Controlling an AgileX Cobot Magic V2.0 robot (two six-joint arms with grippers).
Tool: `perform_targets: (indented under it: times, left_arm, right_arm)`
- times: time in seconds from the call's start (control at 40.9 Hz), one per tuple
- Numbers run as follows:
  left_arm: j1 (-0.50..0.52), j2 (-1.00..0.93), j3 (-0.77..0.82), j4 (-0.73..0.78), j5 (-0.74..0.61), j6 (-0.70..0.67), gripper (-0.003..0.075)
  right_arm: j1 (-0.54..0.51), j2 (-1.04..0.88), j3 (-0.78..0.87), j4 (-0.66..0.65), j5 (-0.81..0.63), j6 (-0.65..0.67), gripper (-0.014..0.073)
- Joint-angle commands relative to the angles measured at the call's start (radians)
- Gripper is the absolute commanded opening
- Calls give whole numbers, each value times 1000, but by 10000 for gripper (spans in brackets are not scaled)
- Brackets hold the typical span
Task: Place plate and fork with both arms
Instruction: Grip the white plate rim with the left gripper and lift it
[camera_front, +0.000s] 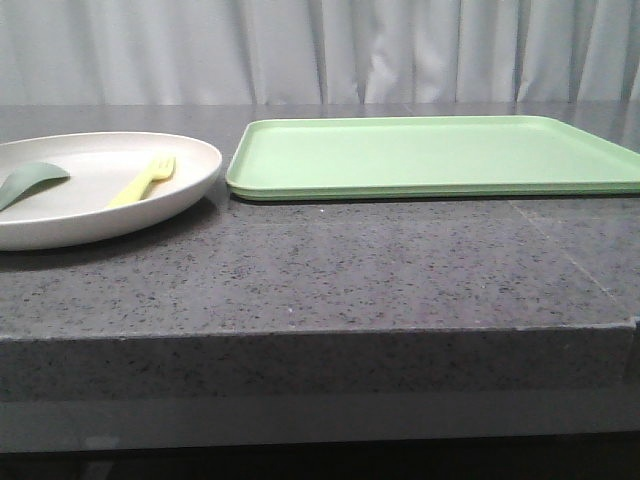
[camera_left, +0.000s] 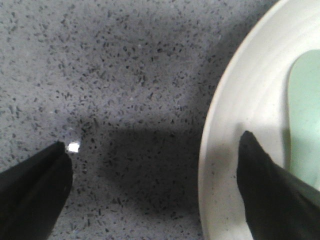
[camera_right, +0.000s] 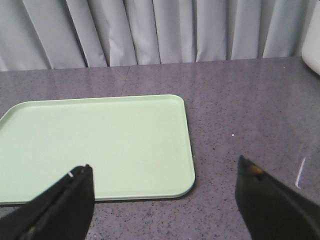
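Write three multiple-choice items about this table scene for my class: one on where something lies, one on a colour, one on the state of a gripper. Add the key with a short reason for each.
1. Where does the fork lie?
A. On the tray
B. On the plate
C. On the bare table

2. What colour is the tray?
A. Light green
B. Dark red
C. Black

3. How do the left gripper's fingers stand?
A. Shut on the fork
B. Shut on the plate's rim
C. Apart, one over the plate, one over the table

Key:
1 B: the fork rests on the plate, beside a green spoon.
2 A: the tray is light green.
3 C: the left gripper is open, nothing gripped; its fingers straddle the rim.
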Motion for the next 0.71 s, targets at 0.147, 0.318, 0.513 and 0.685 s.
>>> perform_targets:
  times: [0.147,0.318,0.513,0.685]
  left_arm:
    - [-2,-35,-32,-25,-33,-3,496]
    - [-2,-35,-32,-55,-37,-3,290]
    - [-2,-35,-32,-66,-60,-3,62]
    - [-2,-35,-32,-66,-65,-3,-18]
  right_arm:
    - [-7,8,-36,0,-87,-9,601]
    - [-7,8,-36,0,-87,-9,601]
    - [-7,8,-36,0,-87,-9,601]
    - [-7,8,-36,0,-85,-9,601]
